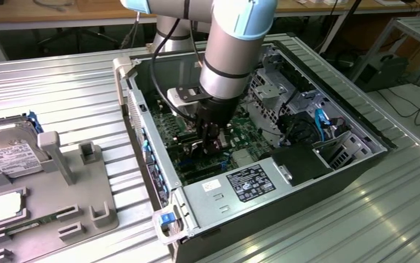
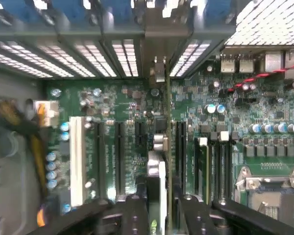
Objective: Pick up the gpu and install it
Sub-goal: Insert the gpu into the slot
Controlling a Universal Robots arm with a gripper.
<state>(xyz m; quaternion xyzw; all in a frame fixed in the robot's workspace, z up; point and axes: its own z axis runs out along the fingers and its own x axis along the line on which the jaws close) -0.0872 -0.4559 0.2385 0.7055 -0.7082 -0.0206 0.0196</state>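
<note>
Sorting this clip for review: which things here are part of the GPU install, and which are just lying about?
In the job:
gpu, edge-on between the fingers
gripper
motherboard
computer case

Lying about:
hard drive
grey parts tray

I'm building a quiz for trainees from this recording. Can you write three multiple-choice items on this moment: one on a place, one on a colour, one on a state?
1. Where is the gripper?
A. Over the parts tray
B. Inside the open computer case
C. Outside the case, above the table

2. What colour is the long slot beside the black slots on the motherboard?
A. White
B. Red
C. Blue

3. How is the gpu held?
A. Lying flat
B. Edge-on between the fingers, over the motherboard
C. Resting on the hard drive

Answers: B, the arm reaches down into the case; A, the wrist view shows it white; B, the card stands edge-on between the fingers.
</note>
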